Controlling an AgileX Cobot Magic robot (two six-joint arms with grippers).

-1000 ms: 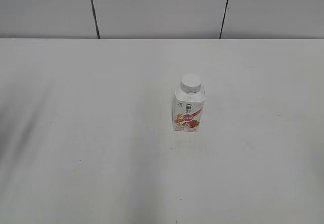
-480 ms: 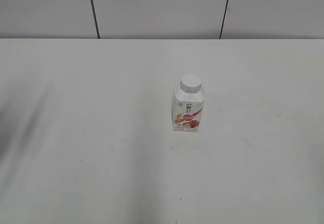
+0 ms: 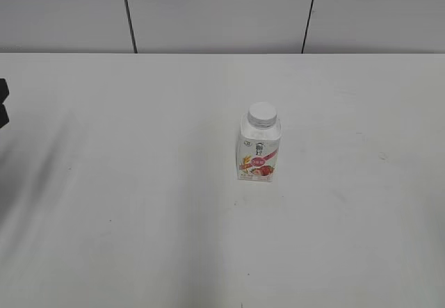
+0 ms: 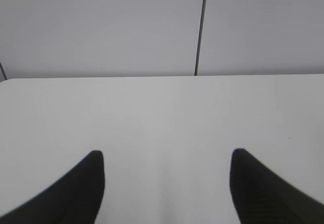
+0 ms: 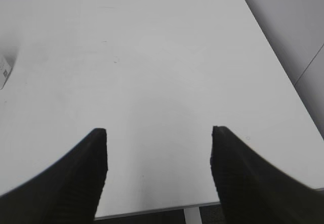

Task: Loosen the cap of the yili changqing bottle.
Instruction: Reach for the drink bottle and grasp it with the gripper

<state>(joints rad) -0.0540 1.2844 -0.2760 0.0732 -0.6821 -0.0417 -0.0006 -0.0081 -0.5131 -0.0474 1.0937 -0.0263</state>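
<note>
The yili changqing bottle (image 3: 259, 154) stands upright on the white table (image 3: 139, 197), a little right of the middle. It is white with a pink-red label on its front. Its white cap (image 3: 263, 114) sits on the neck, with nothing touching it. My left gripper (image 4: 167, 155) is open over bare table, and the bottle does not show in its view. My right gripper (image 5: 159, 131) is open too, above the table near its edge. Neither gripper is near the bottle. A dark bit of the left arm (image 3: 3, 105) shows at the left border of the exterior view.
A grey panelled wall (image 3: 222, 12) runs behind the table. In the right wrist view the table edge (image 5: 152, 211) lies just below the fingers. A small white printed corner (image 5: 4, 70) shows at that view's left border; I cannot tell what it is.
A dark part of the left arm has come into the exterior view at the left border. The bottle has not moved.
</note>
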